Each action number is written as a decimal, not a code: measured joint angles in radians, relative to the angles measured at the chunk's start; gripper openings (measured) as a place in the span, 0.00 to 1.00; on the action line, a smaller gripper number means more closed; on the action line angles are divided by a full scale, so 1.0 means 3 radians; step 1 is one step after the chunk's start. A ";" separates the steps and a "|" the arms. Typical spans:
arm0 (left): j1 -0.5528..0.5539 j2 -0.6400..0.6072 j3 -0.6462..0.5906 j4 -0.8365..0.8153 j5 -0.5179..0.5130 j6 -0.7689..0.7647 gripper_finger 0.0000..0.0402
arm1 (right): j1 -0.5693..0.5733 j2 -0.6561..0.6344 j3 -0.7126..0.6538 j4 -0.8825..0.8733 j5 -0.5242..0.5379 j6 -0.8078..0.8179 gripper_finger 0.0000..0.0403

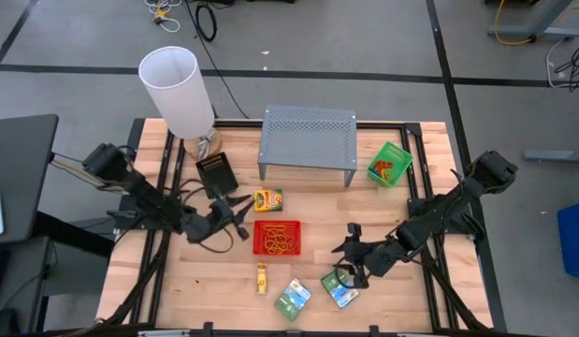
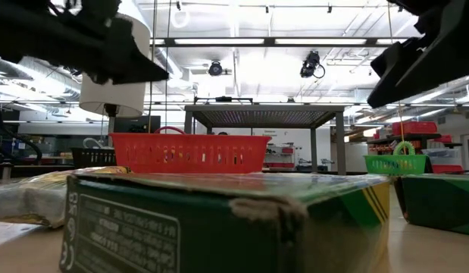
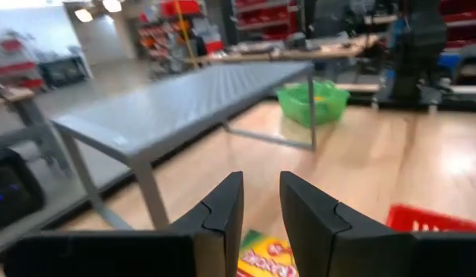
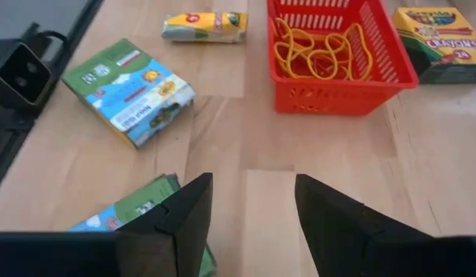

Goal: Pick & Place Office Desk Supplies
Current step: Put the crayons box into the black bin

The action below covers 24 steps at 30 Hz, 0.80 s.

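Rubber bands binned in red tray (image 1: 278,238), centre, and green tray (image 1: 390,163), upper right. Crayon box (image 1: 268,199), packets (image 1: 293,299) unplaced. Left gripper (image 1: 240,216) parted, empty; right gripper (image 1: 349,255) half open, empty.

Four views on one wooden table (image 1: 214,281)

High view: straight down from above, far enough to take in the whole table and both arms. Low view: at table-top level, looking flat across into the room, pressed close against a green crayon box (image 2: 219,220), with the red mesh tray (image 2: 190,152) and grey perforated stand (image 2: 264,115) beyond. Left wrist view: forward past its own dark fingers (image 3: 222,211), near the tabletop, toward the stand (image 3: 184,96) and green mesh tray (image 3: 313,101). Right wrist view: steeply down, close over the table, onto the red tray (image 4: 341,54) and green-blue packet (image 4: 130,88). Shared by all four: red tray, crayon box.
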 joint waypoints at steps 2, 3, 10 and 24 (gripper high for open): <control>0.0152 -0.0021 0.0001 -0.0302 0.0278 -0.0311 0.23 | -0.0005 0.0000 0.0000 -0.0044 0.0000 0.0000 0.48; 0.0236 -0.0024 0.0021 -0.0511 0.0425 -0.0479 0.23 | -0.0011 0.0000 0.0000 -0.0056 -0.0001 0.0000 0.48; 0.0595 -0.0041 0.0375 -0.2203 0.1037 -0.1375 0.23 | -0.0013 0.0000 0.0000 -0.0111 0.0018 0.0025 0.48; 0.1234 -0.0044 0.1335 -0.4292 0.2577 -0.1915 0.23 | -0.0013 0.0000 0.0000 -0.0113 0.0018 0.0064 0.48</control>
